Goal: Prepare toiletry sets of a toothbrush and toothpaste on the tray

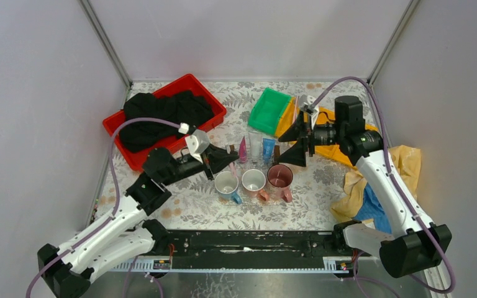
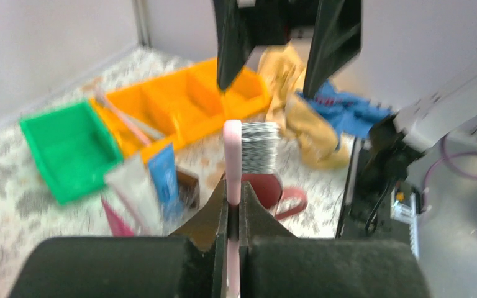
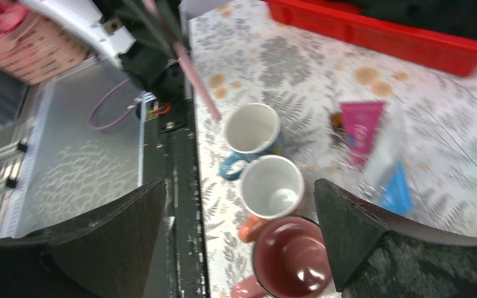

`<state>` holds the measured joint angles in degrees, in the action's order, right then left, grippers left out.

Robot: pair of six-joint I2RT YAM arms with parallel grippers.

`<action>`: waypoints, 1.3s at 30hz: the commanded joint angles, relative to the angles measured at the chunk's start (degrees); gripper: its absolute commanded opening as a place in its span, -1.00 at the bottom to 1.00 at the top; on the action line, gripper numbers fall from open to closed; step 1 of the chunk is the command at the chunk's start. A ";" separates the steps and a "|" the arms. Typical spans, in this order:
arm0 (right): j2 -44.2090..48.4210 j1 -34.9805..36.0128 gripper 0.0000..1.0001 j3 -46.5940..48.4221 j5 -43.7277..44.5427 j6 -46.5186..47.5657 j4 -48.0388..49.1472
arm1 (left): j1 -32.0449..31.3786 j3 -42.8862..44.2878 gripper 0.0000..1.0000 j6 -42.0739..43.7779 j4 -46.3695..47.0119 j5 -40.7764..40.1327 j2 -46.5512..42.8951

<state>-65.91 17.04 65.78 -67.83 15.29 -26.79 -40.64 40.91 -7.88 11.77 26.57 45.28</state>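
Toothbrush [image 2: 232, 155] — pale pink, bristles at its free end — is pinched tight between the left gripper's [image 2: 233, 208] fingers, off to the left of the dark pink mug [image 1: 279, 177]. Right gripper [image 1: 299, 144] hangs over that mug's far side — jaws spread wide, holding nothing.

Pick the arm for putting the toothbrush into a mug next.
Left. The left gripper is shut on the pink toothbrush, close to the white-blue mug; the right gripper is open and empty.
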 commanded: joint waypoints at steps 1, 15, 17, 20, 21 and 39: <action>0.50 -6.77 0.91 -4.77 1.04 -1.75 7.29 | 0.39 -9.18 -1.00 4.21 6.32 -5.36 -1.56; 0.49 -12.50 0.91 -11.36 -2.13 -2.24 12.03 | 0.39 -19.64 -1.00 3.93 17.59 -12.53 -3.94; 0.27 -12.71 0.91 -11.44 -2.42 -2.25 11.93 | 0.39 -21.58 -1.00 3.06 19.85 -12.85 -3.93; 0.10 -13.20 0.91 -11.73 -2.91 -2.19 11.92 | 0.39 -24.33 -1.00 2.47 23.27 -13.25 -4.26; 0.08 -13.34 0.91 -11.81 -3.06 -2.21 12.01 | 0.39 -25.08 -1.00 2.38 24.12 -13.49 -4.24; -0.93 -14.84 0.92 -12.68 -4.15 -2.38 12.43 | 0.39 -33.61 -0.71 0.25 34.28 -17.66 -0.77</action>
<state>-66.61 2.66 53.15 -70.00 13.04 -16.27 -40.45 8.45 -6.48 39.44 11.53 44.42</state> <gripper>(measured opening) 0.954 0.115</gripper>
